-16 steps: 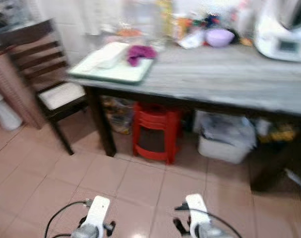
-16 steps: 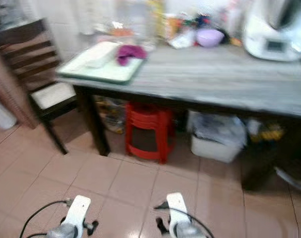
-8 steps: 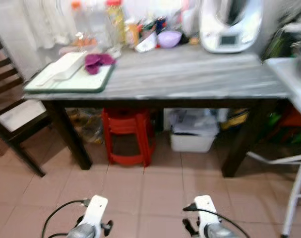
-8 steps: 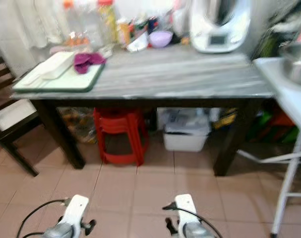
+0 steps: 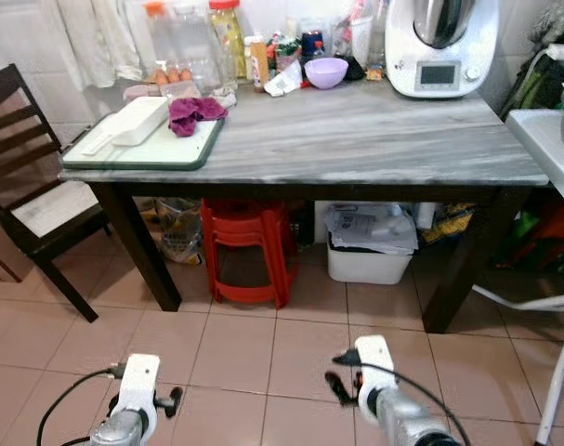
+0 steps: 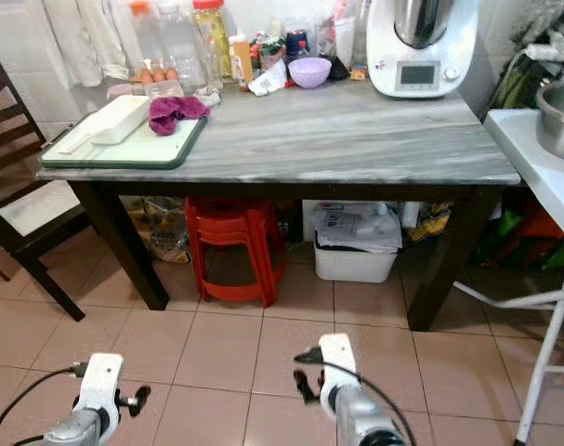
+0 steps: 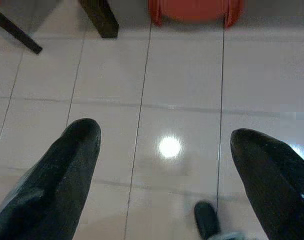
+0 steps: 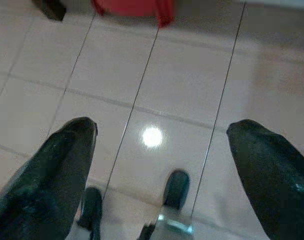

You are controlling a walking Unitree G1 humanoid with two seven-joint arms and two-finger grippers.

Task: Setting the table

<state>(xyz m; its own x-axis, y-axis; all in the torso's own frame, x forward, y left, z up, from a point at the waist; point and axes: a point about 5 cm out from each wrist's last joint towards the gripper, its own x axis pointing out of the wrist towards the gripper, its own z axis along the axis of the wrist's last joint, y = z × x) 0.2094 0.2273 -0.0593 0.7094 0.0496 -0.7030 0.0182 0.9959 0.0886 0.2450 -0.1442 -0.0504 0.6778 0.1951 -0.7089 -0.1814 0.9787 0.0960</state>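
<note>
Both grippers hang low over the tiled floor [image 5: 263, 344], the left gripper [image 7: 164, 165] and the right gripper [image 8: 159, 160] each with its fingers spread wide and nothing between them.

Ahead and above them stands the grey table [image 5: 374, 139], its long axis running across the robot's front. At its left end lies a green-rimmed tray [image 5: 142, 149] carrying a white rectangular dish [image 5: 137, 121] and a crumpled purple cloth [image 5: 193, 111]. That puts the tray forward and to the left, so the left arm is probably the nearer one, though both must rise well above where they now hang.

Under the table sit stacked red stools [image 5: 247, 251] and a white bin [image 5: 370, 251]; a dark chair [image 5: 31, 177] stands to the left.

At the back edge are bottles [image 5: 193, 42], a lilac bowl [image 5: 325, 72] and a white kitchen machine [image 5: 441, 46]. Its display and the bottle labels are too small to read.
</note>
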